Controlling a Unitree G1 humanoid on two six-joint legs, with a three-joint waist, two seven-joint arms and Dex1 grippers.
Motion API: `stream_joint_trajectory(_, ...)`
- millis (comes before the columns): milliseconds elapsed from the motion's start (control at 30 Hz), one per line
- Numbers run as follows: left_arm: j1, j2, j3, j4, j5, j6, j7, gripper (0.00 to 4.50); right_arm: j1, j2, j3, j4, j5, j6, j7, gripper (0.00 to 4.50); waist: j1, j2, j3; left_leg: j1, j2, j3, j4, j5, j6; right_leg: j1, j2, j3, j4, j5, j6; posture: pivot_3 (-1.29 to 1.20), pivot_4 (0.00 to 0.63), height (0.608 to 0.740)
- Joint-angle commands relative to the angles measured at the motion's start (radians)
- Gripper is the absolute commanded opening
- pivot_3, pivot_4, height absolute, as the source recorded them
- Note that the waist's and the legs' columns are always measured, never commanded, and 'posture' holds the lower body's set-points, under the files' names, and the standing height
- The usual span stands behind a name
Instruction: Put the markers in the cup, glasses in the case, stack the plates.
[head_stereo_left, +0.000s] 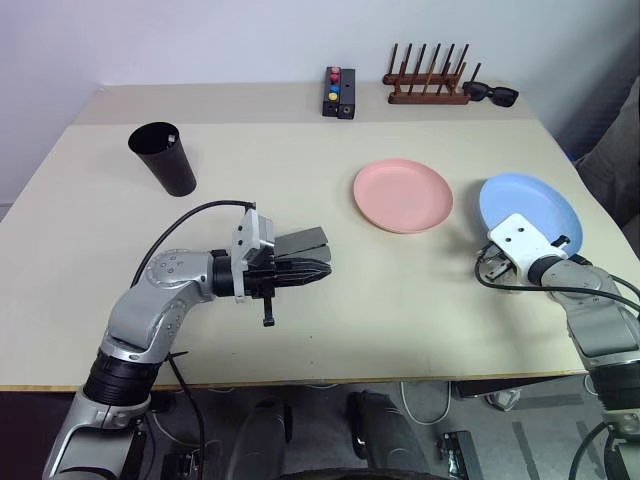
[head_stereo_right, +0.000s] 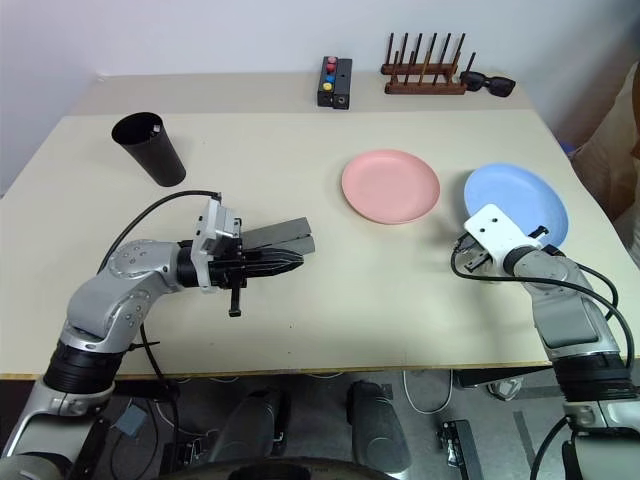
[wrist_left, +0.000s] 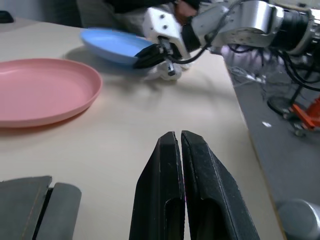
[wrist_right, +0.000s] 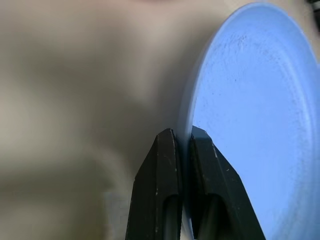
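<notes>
One blue plate (head_stereo_left: 530, 205) rim-pinched, right claw (wrist_right: 182, 145)

Beige tabletop (head_stereo_left: 300, 200) against a plain pale wall (head_stereo_left: 200, 40). Grey floor (head_stereo_left: 500, 430) below the near edge, cables (head_stereo_left: 430, 400) lying there, possibly power leads.

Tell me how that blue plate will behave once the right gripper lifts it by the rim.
The blue plate looks thin and shallow, so probably light and fairly stiff. Pinched at one edge by the right gripper, it will likely droop or swing from that point. Its smooth surface may let it slip between the fingers.
</notes>
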Motion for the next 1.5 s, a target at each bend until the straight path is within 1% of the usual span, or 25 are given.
stream_joint_trajectory(33, -0.020, -0.012, 0.054, 0.038, 0.011, -0.048, 0.048, 0.08, -0.043, -0.022, -0.013, -0.086, -0.027, -0.131, 0.007, 0.07, -0.001, 0.000, 0.000, 0.000, 0.000, 0.000, 0.000, 0.000, 0.000, 0.000, 0.000, 0.000, 0.000, 0.000, 0.000, 0.00, 0.150, 0.735)
stream_joint_trajectory(200, -0.043, -0.030, 0.088, 0.078, 0.014, -0.067, 0.105, 0.08, -0.102, 0.021, 0.071, -0.153, 0.007, -0.246, 0.134, 0.07, -0.001, 0.000, 0.000, 0.000, 0.000, 0.000, 0.000, 0.000, 0.000, 0.000, 0.001, 0.000, 0.000, 0.001, 0.003, 0.00, 0.150, 0.735)
stream_joint_trajectory(400, -0.050, -0.037, 0.090, 0.050, 0.002, -0.048, 0.135, 0.08, -0.228, 0.147, 0.162, 0.042, 0.006, -0.328, 0.189, 0.07, 0.001, 0.000, 0.000, 0.000, 0.000, 0.000, 0.000, 0.000, 0.000, 0.000, 0.000, 0.000, 0.000, 0.002, 0.003, 0.00, 0.150, 0.735)
stream_joint_trajectory(500, -0.047, -0.037, 0.090, 0.027, -0.003, -0.037, 0.148, 0.08, -0.269, 0.179, 0.172, 0.125, 0.011, -0.361, 0.210, 0.07, 0.005, 0.000, 0.000, -0.001, 0.000, -0.001, 0.000, 0.000, 0.000, 0.000, -0.001, -0.001, -0.001, 0.002, 0.003, 0.00, 0.150, 0.735)
stream_joint_trajectory(567, -0.045, -0.037, 0.090, 0.013, -0.007, -0.028, 0.158, 0.08, -0.288, 0.185, 0.174, 0.165, 0.007, -0.379, 0.214, 0.70, 0.004, 0.000, 0.000, -0.001, 0.000, -0.001, 0.000, 0.000, 0.000, 0.000, -0.001, -0.001, -0.001, 0.002, 0.003, 0.00, 0.150, 0.735)
stream_joint_trajectory(600, -0.045, -0.038, 0.090, 0.007, -0.009, -0.023, 0.163, 0.08, -0.295, 0.186, 0.174, 0.177, 0.006, -0.388, 0.215, 0.91, 0.003, 0.000, 0.000, -0.001, 0.000, -0.001, 0.000, 0.000, 0.000, 0.000, -0.001, -0.001, -0.001, 0.002, 0.003, 0.00, 0.150, 0.735)
stream_joint_trajectory(633, -0.044, -0.038, 0.091, 0.001, -0.010, -0.019, 0.167, 0.08, -0.300, 0.187, 0.171, 0.184, 0.008, -0.396, 0.216, 1.39, 0.002, 0.000, 0.000, -0.001, 0.000, -0.001, 0.000, 0.000, 0.000, 0.000, -0.001, -0.001, -0.001, 0.002, 0.003, 0.00, 0.150, 0.735)
stream_joint_trajectory(667, -0.044, -0.038, 0.091, -0.002, -0.010, -0.016, 0.170, 0.08, -0.303, 0.188, 0.169, 0.189, 0.010, -0.403, 0.217, 2.02, 0.002, 0.000, 0.000, -0.001, 0.000, -0.001, 0.000, 0.000, 0.000, 0.000, -0.001, -0.001, -0.001, 0.002, 0.003, 0.00, 0.150, 0.735)
stream_joint_trajectory(700, -0.043, -0.039, 0.090, -0.009, -0.012, -0.011, 0.175, 0.08, -0.301, 0.180, 0.163, 0.179, 0.010, -0.413, 0.218, 2.40, 0.001, 0.000, 0.000, -0.001, 0.000, -0.001, 0.000, 0.000, 0.000, 0.000, -0.001, -0.001, -0.001, 0.002, 0.003, 0.00, 0.150, 0.735)
stream_joint_trajectory(767, -0.043, -0.041, 0.088, -0.020, -0.017, -0.002, 0.184, 0.08, -0.287, 0.162, 0.143, 0.141, 0.027, -0.413, 0.231, 3.35, 0.001, 0.000, 0.000, 0.000, 0.000, -0.001, 0.000, 0.000, 0.000, 0.000, 0.000, -0.001, 0.000, 0.002, 0.003, 0.00, 0.150, 0.735)
stream_joint_trajectory(900, -0.049, -0.055, 0.078, -0.033, -0.026, 0.011, 0.194, 0.08, -0.221, 0.112, 0.059, -0.015, 0.104, -0.323, 0.274, 3.35, 0.005, 0.000, 0.000, -0.001, 0.000, -0.001, -0.001, 0.000, 0.000, 0.000, -0.001, -0.001, 0.000, 0.002, 0.003, 0.00, 0.150, 0.735)
stream_joint_trajectory(1033, -0.069, -0.094, 0.042, -0.039, -0.041, 0.025, 0.187, 0.08, -0.085, 0.063, -0.102, -0.225, 0.215, -0.122, 0.277, 3.35, 0.009, 0.000, 0.000, -0.001, 0.000, -0.002, -0.001, 0.000, 0.000, 0.000, -0.001, -0.001, -0.001, 0.002, 0.003, 0.00, 0.150, 0.735)
stream_joint_trajectory(1133, -0.080, -0.115, 0.014, -0.034, -0.039, 0.026, 0.179, 0.08, 0.024, 0.051, -0.209, -0.313, 0.278, 0.017, 0.265, 3.35, 0.009, 0.000, 0.000, -0.001, 0.000, -0.002, 0.000, 0.000, 0.000, 0.001, -0.001, -0.001, -0.001, 0.002, 0.003, 0.00, 0.150, 0.735)
stream_joint_trajectory(1200, -0.094, -0.136, -0.012, -0.019, -0.041, 0.025, 0.164, 0.08, 0.146, 0.066, -0.312, -0.377, 0.319, 0.127, 0.241, 3.88, 0.009, 0.000, 0.000, -0.001, 0.000, -0.002, 0.000, 0.000, 0.000, 0.001, -0.001, -0.001, -0.001, 0.001, 0.001, 0.00, 0.150, 0.735)
stream_joint_trajectory(1267, -0.110, -0.152, -0.033, -0.002, -0.043, 0.023, 0.145, 0.08, 0.240, 0.094, -0.383, -0.427, 0.344, 0.219, 0.199, 4.46, 0.010, 0.000, 0.000, -0.001, 0.000, -0.003, -0.001, 0.000, 0.000, 0.001, -0.001, -0.001, -0.001, 0.000, 0.000, 0.00, 0.150, 0.735)
stream_joint_trajectory(1433, -0.137, -0.172, -0.057, 0.029, -0.036, 0.012, 0.117, 0.08, 0.338, 0.122, -0.405, -0.466, 0.336, 0.315, 0.130, 4.46, -0.004, 0.001, 0.000, 0.001, 0.000, 0.002, 0.000, 0.000, 0.000, 0.001, 0.000, 0.001, -0.001, 0.000, -0.001, 0.00, 0.150, 0.735)
stream_joint_trajectory(1500, -0.155, -0.186, -0.069, 0.048, -0.029, 0.004, 0.107, 0.08, 0.356, 0.149, -0.402, -0.418, 0.301, 0.355, 0.060, 4.46, 0.000, 0.001, -0.001, 0.002, 0.000, 0.002, 0.000, 0.000, 0.000, 0.001, 0.001, 0.001, -0.001, 0.000, 0.000, 0.00, 0.150, 0.735)
